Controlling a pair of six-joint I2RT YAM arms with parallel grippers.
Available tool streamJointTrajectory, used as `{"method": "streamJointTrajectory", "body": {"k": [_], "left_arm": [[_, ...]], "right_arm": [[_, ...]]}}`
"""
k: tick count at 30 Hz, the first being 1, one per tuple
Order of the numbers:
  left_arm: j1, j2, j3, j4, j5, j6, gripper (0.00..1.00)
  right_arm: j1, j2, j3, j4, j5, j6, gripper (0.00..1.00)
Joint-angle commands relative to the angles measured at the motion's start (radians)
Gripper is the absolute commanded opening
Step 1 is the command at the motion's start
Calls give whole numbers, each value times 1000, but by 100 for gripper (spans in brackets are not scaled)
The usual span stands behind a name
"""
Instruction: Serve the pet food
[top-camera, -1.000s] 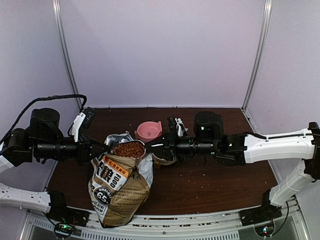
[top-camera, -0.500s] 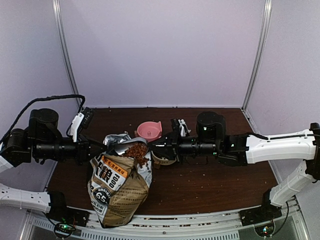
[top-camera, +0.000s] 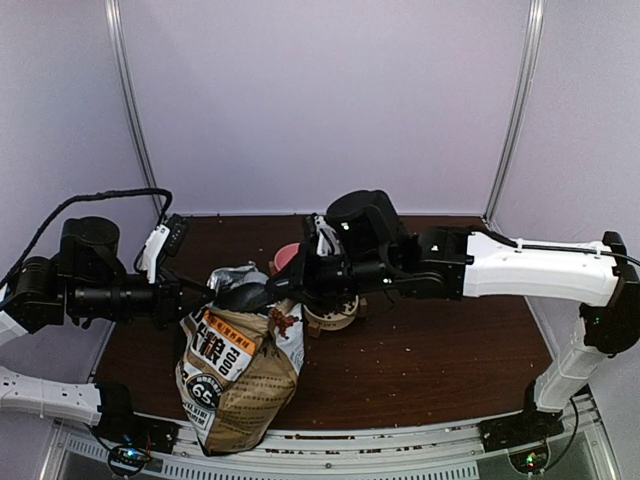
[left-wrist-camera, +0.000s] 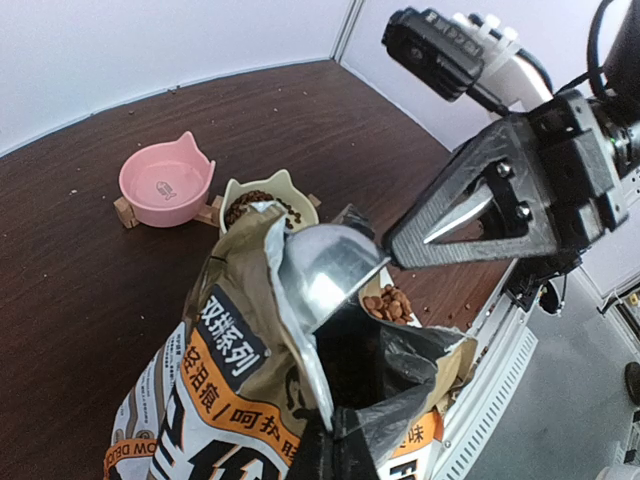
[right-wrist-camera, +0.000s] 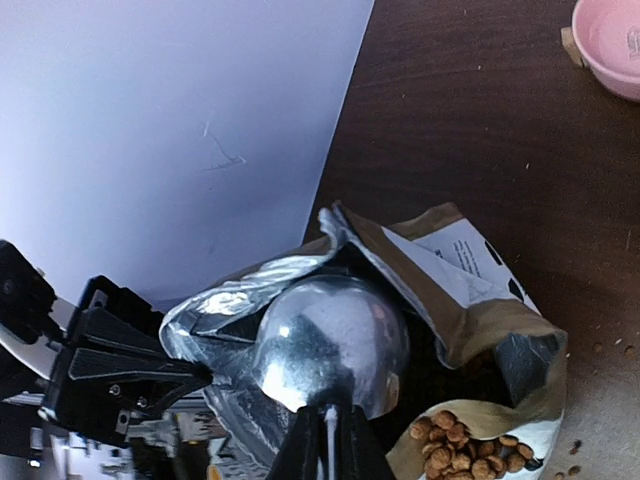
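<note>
The printed bag (top-camera: 238, 375) stands at the front left, its top held open. My left gripper (top-camera: 200, 299) is shut on the bag's torn rim (left-wrist-camera: 335, 440). My right gripper (top-camera: 287, 289) is shut on the handle of the silver scoop (right-wrist-camera: 330, 345), which hangs dome-up over the bag's mouth (left-wrist-camera: 325, 270); its hollow side is hidden. Pet food (right-wrist-camera: 465, 445) lies on a fold of the bag's lip (left-wrist-camera: 388, 303). More kibble fills the cream bowl (left-wrist-camera: 262, 203). The bag's inside is dark.
A pink cat-eared bowl (left-wrist-camera: 165, 183) sits beside the cream bowl (top-camera: 331, 318) on a small wooden stand, behind the bag. Loose pellets are scattered on the brown table (top-camera: 420, 350). The right arm (top-camera: 520, 265) spans the table's right half. Walls close in the sides.
The right wrist has rolled, turning the scoop from heaped and upright to dome-up over the bag. The heap of kibble no longer shows in it. The left arm held still.
</note>
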Motion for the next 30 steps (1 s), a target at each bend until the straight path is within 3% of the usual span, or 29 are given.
{"method": "streamJointTrajectory", "body": {"k": [1, 5, 11, 18, 24, 30], "left_arm": [[23, -8, 50, 148, -101, 1, 0], [67, 10, 65, 170, -34, 34, 0], [149, 79, 161, 187, 83, 115, 0], [194, 167, 269, 244, 261, 208, 0], [229, 211, 308, 289, 413, 214, 0], [288, 174, 274, 280, 447, 215, 0]], "right_arm": [[81, 77, 225, -321, 252, -278, 0], [115, 135, 352, -482, 397, -369, 0], [115, 192, 494, -746, 530, -369, 0], [103, 174, 523, -938, 629, -336, 0], [97, 148, 499, -970, 634, -319, 0], [99, 133, 496, -898, 569, -331, 0]]}}
